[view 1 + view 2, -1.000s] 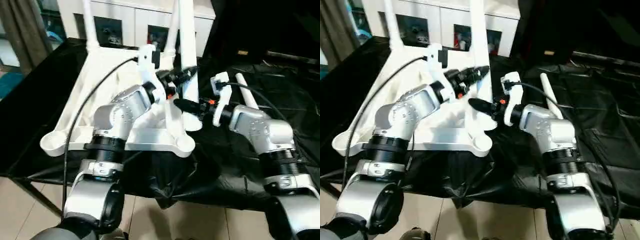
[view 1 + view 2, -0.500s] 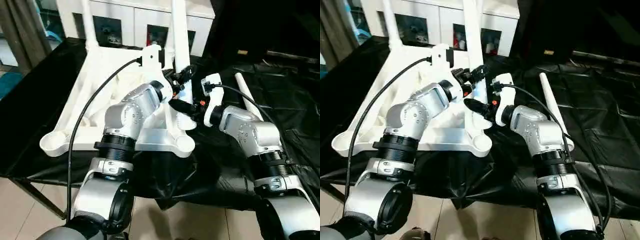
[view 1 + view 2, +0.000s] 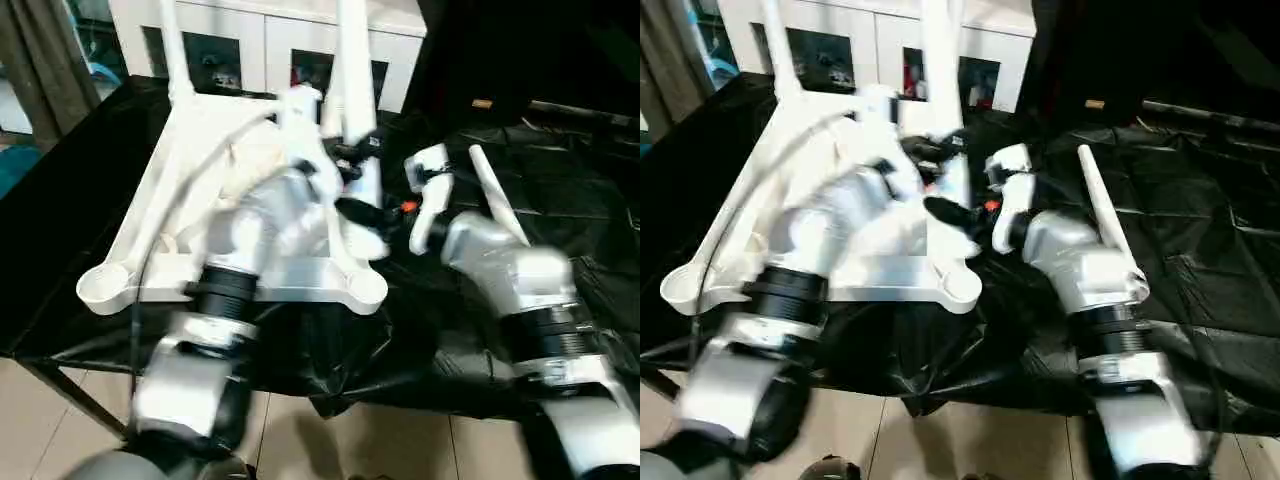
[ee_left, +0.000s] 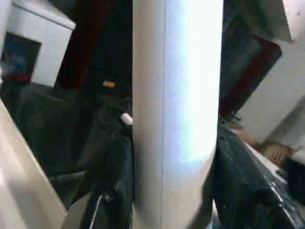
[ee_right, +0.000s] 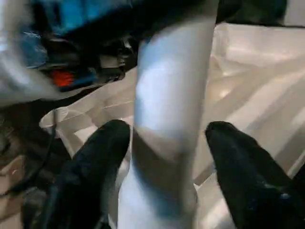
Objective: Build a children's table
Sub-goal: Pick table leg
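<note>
Shifted since a second ago, the top of the long white tapered tube leg (image 3: 352,70) is now set further to the robot's left and leans slightly more that way. The right tool (image 5: 167,157) has been spread, so that a gap is seen between each black finger and the tube; nothing is gripped by it. The left tool (image 4: 171,191) is closed on the same leg, one finger pressed against each side.

The white plastic rectangular tabletop (image 3: 200,150) is laid ribbed side up on the black-sheeted surface (image 3: 560,180). The held leg's long axis runs near vertical, its foot above the tabletop's right edge. The empty near right socket (image 3: 366,287) lies from that foot towards the robot, and this offset is judged to be what the coming move turns on. Both tools are at the leg; only the left has hold.

One tabletop is counted. Three legs are made out: the held one, one upright at the far left corner (image 3: 172,50), and one lying on the sheet (image 3: 492,190). A fourth cannot be told apart. The near left socket (image 3: 100,287) is also empty.
</note>
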You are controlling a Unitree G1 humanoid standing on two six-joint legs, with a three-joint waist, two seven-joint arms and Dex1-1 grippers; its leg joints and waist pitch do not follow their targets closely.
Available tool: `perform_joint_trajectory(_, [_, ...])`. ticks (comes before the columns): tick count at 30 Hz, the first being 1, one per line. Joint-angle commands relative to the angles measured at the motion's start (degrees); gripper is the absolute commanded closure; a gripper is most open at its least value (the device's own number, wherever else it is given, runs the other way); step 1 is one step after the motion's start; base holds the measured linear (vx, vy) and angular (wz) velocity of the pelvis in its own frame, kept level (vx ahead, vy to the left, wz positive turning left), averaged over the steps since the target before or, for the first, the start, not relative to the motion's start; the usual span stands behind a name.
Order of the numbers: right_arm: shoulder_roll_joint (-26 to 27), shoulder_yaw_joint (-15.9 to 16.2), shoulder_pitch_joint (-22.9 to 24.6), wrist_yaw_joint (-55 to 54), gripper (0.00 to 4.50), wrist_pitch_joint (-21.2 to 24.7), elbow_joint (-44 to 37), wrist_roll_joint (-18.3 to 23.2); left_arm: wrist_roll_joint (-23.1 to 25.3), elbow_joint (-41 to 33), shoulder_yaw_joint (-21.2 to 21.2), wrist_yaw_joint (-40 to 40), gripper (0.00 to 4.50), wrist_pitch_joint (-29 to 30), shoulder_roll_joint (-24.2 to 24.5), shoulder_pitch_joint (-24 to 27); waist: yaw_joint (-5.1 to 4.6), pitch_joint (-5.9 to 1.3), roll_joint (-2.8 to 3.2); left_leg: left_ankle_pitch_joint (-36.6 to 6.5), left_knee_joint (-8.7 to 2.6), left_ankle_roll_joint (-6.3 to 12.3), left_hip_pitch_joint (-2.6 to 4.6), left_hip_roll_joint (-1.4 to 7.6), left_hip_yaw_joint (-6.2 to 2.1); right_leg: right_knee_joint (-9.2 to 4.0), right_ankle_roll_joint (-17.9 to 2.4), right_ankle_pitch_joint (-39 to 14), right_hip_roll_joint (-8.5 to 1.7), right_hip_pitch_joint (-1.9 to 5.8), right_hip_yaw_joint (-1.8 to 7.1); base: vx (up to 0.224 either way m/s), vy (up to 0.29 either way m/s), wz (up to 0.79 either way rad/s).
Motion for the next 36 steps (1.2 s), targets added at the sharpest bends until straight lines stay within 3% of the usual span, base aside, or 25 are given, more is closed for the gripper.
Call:
perform_joint_trajectory(1, [-2.83,1.16,0.29,5.46,1.41,2.23,-0.6,1.0,-1.39,-1.18,-2.6,-6.01,2.62,2.26,0.87,-0.43,0.03,-4.92,0.23,-8.31,-3.52,1.7,1.67,1.09,-0.53,-3.53,-12.33,-3.45,-2.51,3.51,2.15,0.0,0.0,0.0])
perform_joint_trajectory(10, [-7.83,3.08,0.78,13.51,1.41,7.0,-2.87,3.54,-8.2,-6.6,-4.48,-19.79,2.62,8.89,3.46,0.23,0.22,-4.86,0.06,-9.09,-3.43,1.46,1.45,1.16,-0.49,-3.4,-14.22,-4.12,-2.83,3.62,2.17,0.0,0.0,0.0])
perform_joint_trajectory(13, [-7.49,3.74,0.72,14.62,1.41,7.76,-3.12,3.66,-8.78,-7.7,-5.12,-21.31,2.62,9.65,3.13,0.72,-0.04,-4.68,-0.02,-10.65,-3.54,0.95,1.42,1.18,-0.57,-3.85,-13.1,-8.03,-2.83,3.54,2.17,0.0,0.0,0.0])
perform_joint_trajectory(18, [-7.27,4.35,0.86,15.08,1.41,8.12,-3.45,3.94,-8.95,-8.14,-5.58,-21.51,2.62,9.87,2.7,0.91,0.06,-4.7,-0.09,-10.56,-3.57,0.53,1.56,1.27,-0.59,-3.9,-12.54,-9.26,-2.79,3.35,2.16,0.0,0.0,0.0])
perform_joint_trajectory(29, [-7.06,4.26,0.82,15.85,2.47,9.26,-2.39,4.97,-9.12,-9.87,-5.64,-22.25,2.62,10.14,2.59,1.91,0.19,-4.81,-0.42,-8.62,-3.45,1.14,1.35,1.26,-0.55,-3.62,-12.41,-7.44,-2.82,3.43,2.16,0.0,0.0,0.0])
perform_joint_trajectory(36, [-6.08,3.36,0.83,14.88,2.6,8.75,-1.45,5.36,-9.41,-11.19,-5.24,-22.24,2.62,9.02,2.47,2.65,0.22,-4.76,-0.57,-8.56,-3.42,1.19,1.3,1.22,-0.52,-3.76,-11.93,-8.63,-2.87,3.39,2.17,0.0,0.0,0.0])
